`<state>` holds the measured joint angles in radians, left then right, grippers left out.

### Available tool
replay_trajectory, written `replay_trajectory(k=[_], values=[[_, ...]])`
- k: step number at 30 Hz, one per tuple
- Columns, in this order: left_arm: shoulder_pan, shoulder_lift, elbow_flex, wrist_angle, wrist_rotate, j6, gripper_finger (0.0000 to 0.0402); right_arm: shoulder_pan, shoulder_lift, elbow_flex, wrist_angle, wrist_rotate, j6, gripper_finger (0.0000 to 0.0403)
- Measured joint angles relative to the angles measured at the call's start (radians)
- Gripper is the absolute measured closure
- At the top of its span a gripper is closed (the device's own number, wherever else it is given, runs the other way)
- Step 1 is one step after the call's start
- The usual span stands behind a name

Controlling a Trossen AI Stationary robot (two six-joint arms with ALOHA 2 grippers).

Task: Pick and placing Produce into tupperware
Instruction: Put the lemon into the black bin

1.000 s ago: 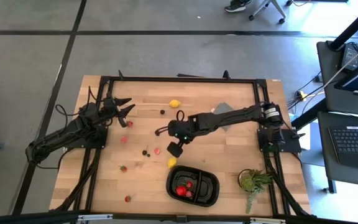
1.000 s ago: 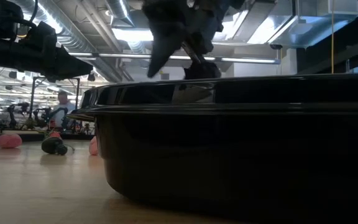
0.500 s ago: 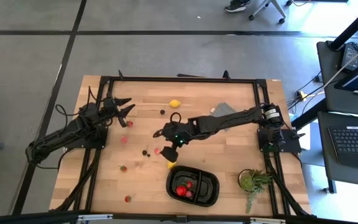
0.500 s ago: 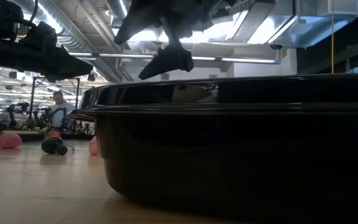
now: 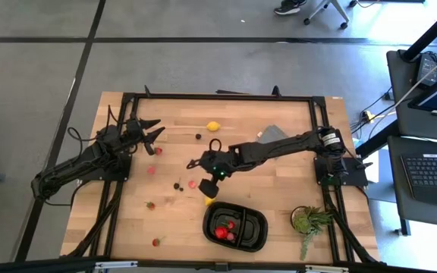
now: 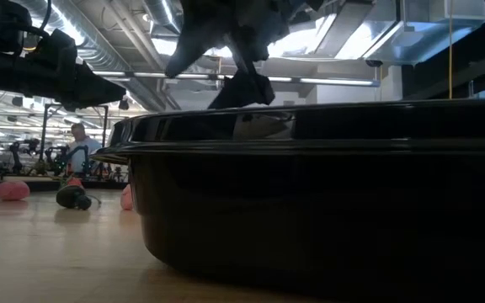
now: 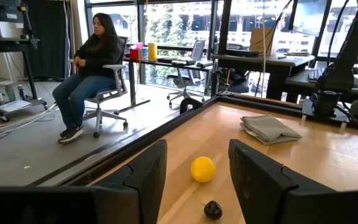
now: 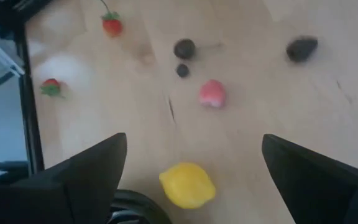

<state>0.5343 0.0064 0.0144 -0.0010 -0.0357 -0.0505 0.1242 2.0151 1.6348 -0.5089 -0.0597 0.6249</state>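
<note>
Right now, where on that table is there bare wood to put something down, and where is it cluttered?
Bare wood shows between the grey cloth, the right arm and the potted plant; also between the left gripper and the far lemon. It is crowded mid-table, where berries and strawberries scatter around the open right gripper above the near lemon, beside the black tray.

Our right gripper (image 5: pixel 207 174) hangs spread above the lemon (image 8: pixel 187 185), bare wood all round it. The tray (image 5: pixel 258 236) rim sits just beside the lemon. A pink piece (image 8: pixel 212 93) and dark berries (image 8: pixel 184 48) lie farther out, well apart.
</note>
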Motion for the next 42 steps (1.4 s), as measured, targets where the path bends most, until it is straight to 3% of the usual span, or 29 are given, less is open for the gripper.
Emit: replay_trajectory(k=[10,19,28,36,42], values=[[0.0,0.0,0.0,0.0,0.0,0.0,0.0237,0.018,0.067,-0.001,-0.084,0.04,0.203,0.0028],[0.0,0.0,0.0,0.0,0.0,0.0,0.0237,0.077,0.091,0.004,-0.134,0.091,0.226,0.0028],[0.0,0.0,0.0,0.0,0.0,-0.003,0.0237,0.116,0.124,0.189,-0.355,0.299,0.079,0.0028],[0.0,0.0,0.0,0.0,0.0,-0.026,0.0237,0.133,0.294,0.382,-0.479,0.294,0.02,0.0028],[0.0,0.0,0.0,0.0,0.0,-0.026,0.0237,0.135,0.349,0.476,-0.562,0.295,0.044,0.0028]])
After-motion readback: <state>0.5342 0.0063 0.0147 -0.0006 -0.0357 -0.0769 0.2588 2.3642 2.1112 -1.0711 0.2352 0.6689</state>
